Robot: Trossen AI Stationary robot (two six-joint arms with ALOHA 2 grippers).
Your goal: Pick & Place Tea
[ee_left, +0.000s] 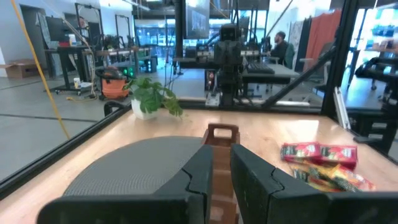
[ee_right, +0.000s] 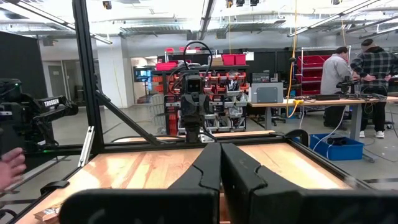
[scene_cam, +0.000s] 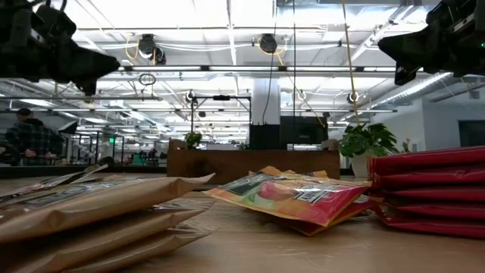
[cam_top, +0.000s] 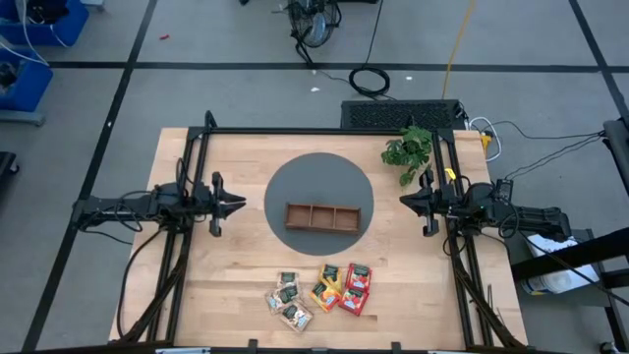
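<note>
Several tea sachets (cam_top: 319, 292) lie flat in a loose cluster near the table's front edge: brownish-green ones (cam_top: 288, 298) on the left, orange ones (cam_top: 326, 290) in the middle, red ones (cam_top: 356, 290) on the right. In the low view they lie stacked close up: brown (scene_cam: 91, 205), orange-red (scene_cam: 295, 197), red (scene_cam: 432, 189). My left gripper (cam_top: 241, 205) (ee_left: 222, 168) hovers at the table's left side, pointing level at the wooden tray (cam_top: 322, 216), its fingers slightly apart and empty. My right gripper (cam_top: 403, 200) (ee_right: 221, 165) hovers at the right side, shut and empty.
The three-compartment tray (ee_left: 222, 134) sits on a round grey mat (cam_top: 319, 177) at the table's middle. A potted green plant (cam_top: 408, 149) stands at the far right. A black frame (cam_top: 324, 130) borders the table. A person's hand (ee_right: 9, 165) shows beyond the front side.
</note>
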